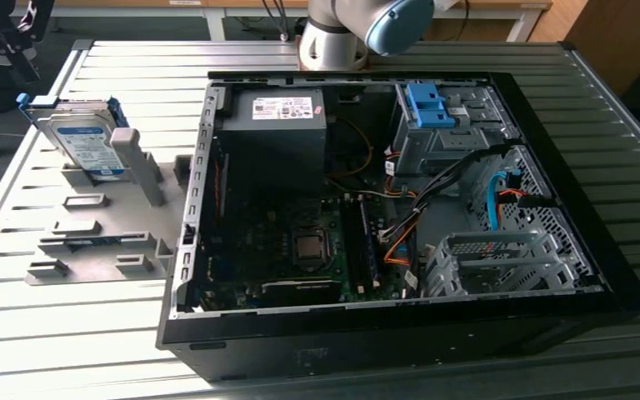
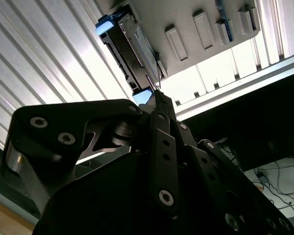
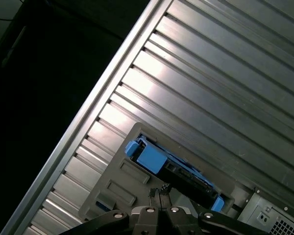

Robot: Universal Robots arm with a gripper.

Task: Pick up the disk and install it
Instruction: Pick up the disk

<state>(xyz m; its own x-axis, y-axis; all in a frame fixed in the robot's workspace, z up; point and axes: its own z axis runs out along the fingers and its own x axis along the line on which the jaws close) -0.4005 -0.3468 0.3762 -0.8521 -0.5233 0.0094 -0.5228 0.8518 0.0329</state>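
Note:
The disk [image 1: 81,142] is a silver drive with a white-and-blue label and a blue frame. It stands on edge in a grey holder [image 1: 97,242] on the slatted table, at the exterior view's left. Both wrist views look down on the disk [image 2: 132,49] [image 3: 171,169] from above. My gripper [image 2: 156,95] [image 3: 160,192] hangs over it, apart from it. Its thin fingertips are pressed together with nothing between them.
An open black computer case [image 1: 587,275] lies in the middle of the table, showing the mainboard, cables and a grey box with a white sticker [image 1: 281,117]. A bare blue clip [image 1: 426,104] sits in its drive bay. The arm's base [image 1: 337,37] stands behind the case.

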